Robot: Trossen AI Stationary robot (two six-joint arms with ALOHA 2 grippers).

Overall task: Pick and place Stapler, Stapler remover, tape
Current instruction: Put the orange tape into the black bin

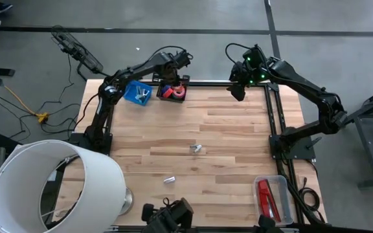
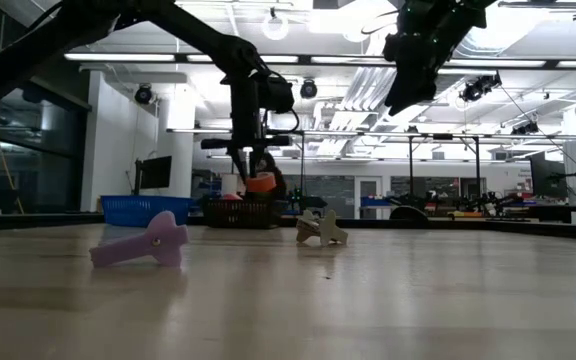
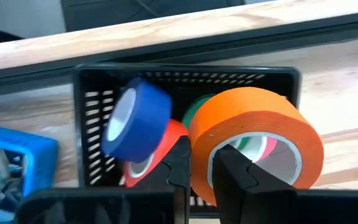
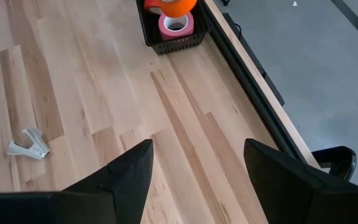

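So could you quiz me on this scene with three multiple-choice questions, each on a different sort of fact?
1. Where is the red stapler?
A. in the clear bin at the table's corner
B. in the black basket
C. on the floor

2. What colour is the tape roll in the left tool?
A. purple
B. orange
C. white

3. How is the right tool?
A. shut on a stapler
B. shut on a remover
C. open, holding nothing

Answers: 1 A, the high view shows it lying in that bin. 2 B, the left wrist view shows the fingers pinching an orange roll. 3 C, its fingers stand apart above bare wood.
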